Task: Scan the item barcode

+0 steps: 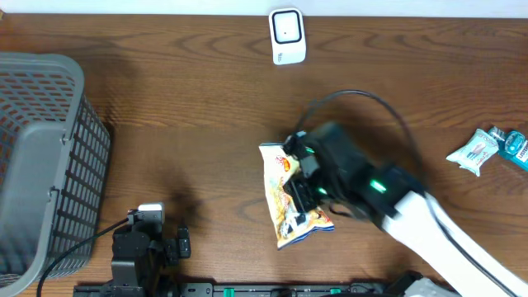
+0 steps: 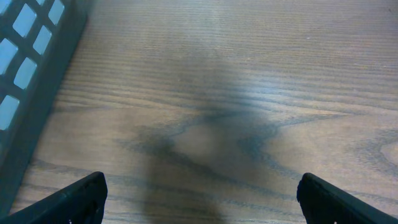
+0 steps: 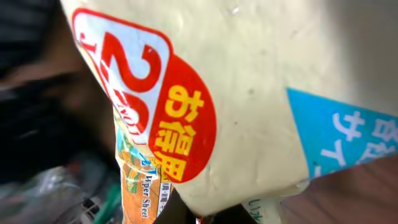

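Overhead view: the snack bag (image 1: 289, 206) hangs above the tabletop (image 1: 181, 107) near the centre, held in the right gripper (image 1: 302, 175). Right wrist view is filled by the snack bag (image 3: 249, 93) at close range. The right gripper is pressed together, judged to be pinching the bag's film. Idle, the left gripper (image 2: 202, 196) is spread wide above bare wood beside the basket (image 1: 33, 107), holding nothing. Step in hand: moving the lifted bag. No barcode is visible. The next move calls for turning the bag and presenting its barcode side to the white scanner (image 1: 287, 35) at the far edge.
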